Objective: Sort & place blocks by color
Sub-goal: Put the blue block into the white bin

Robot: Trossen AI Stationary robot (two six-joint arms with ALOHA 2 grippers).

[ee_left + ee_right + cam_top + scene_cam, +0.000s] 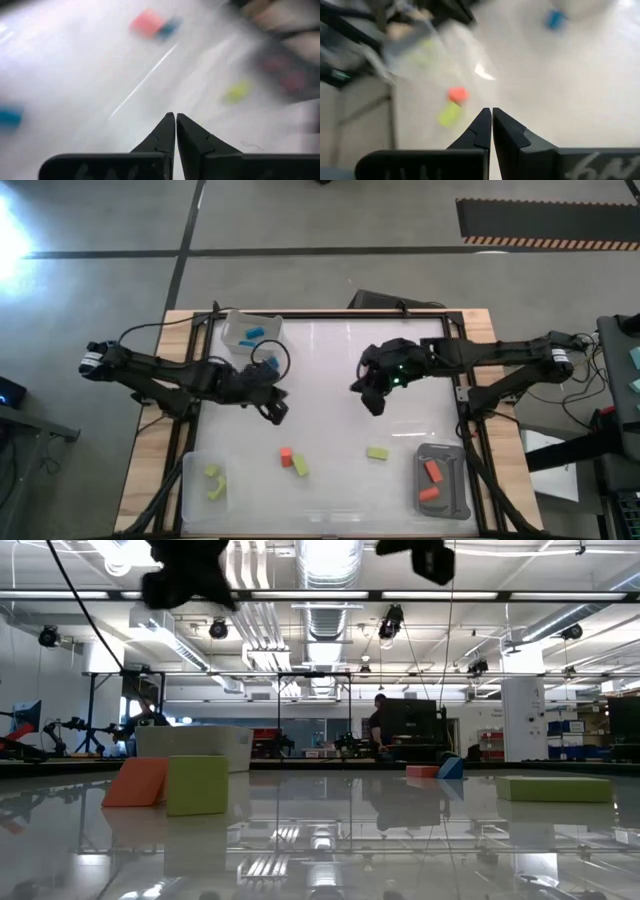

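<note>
Both grippers hang shut and empty above the middle of the white table: my left gripper (276, 413) (175, 116) left of centre, my right gripper (373, 403) (491, 110) right of centre. Loose blocks lie flat on the table nearer the front edge: an orange-red block (286, 454) touching a yellow-green one (300, 467), and another yellow-green block (377, 452). A blue block (268, 363) lies by the far-left tray. In the low view an orange-red block (421, 771) and a blue one (450, 768) lie side by side farther back.
A clear tray (236, 323) at the far left holds blue blocks. Another clear tray (190, 485) at the near left holds yellow-green ones. A grey tray (452, 498) at the near right holds orange-red ones. A cable (285, 358) loops above the table from the left arm.
</note>
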